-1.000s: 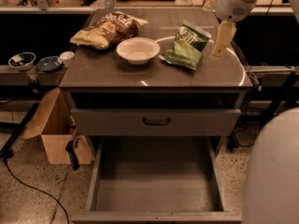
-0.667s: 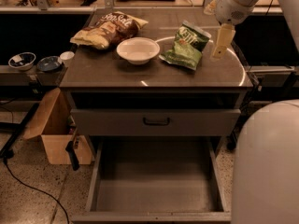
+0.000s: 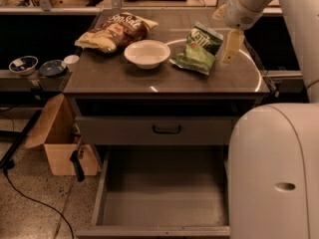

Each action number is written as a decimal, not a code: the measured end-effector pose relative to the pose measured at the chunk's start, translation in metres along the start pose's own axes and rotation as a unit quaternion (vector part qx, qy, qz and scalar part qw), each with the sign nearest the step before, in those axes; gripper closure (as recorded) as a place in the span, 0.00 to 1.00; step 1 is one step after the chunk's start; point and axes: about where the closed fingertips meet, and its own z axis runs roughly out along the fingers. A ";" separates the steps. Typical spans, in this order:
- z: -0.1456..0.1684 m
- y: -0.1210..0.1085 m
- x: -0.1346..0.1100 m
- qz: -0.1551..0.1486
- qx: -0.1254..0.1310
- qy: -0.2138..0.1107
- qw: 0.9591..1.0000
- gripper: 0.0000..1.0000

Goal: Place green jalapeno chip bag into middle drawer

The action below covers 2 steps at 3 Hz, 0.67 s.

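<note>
The green jalapeno chip bag (image 3: 198, 54) is flanked by the gripper (image 3: 230, 46) on its right and a bowl (image 3: 147, 53) on its left. The open middle drawer (image 3: 159, 203) is partly screened at its right by the robot's body (image 3: 274, 173).

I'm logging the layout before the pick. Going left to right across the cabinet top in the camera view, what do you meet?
From the left: brown-and-yellow chip bag → white bowl → green jalapeno chip bag → gripper, hanging just right of that bag above the countertop.

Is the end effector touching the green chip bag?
Cannot tell. In the camera view, the end effector hangs just right of the crinkled green chip bag; neither gap nor contact shows plainly.
</note>
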 end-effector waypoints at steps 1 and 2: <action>0.020 0.001 -0.005 -0.002 -0.015 -0.021 1.000 0.00; 0.040 0.004 -0.015 -0.009 -0.032 -0.041 0.999 0.00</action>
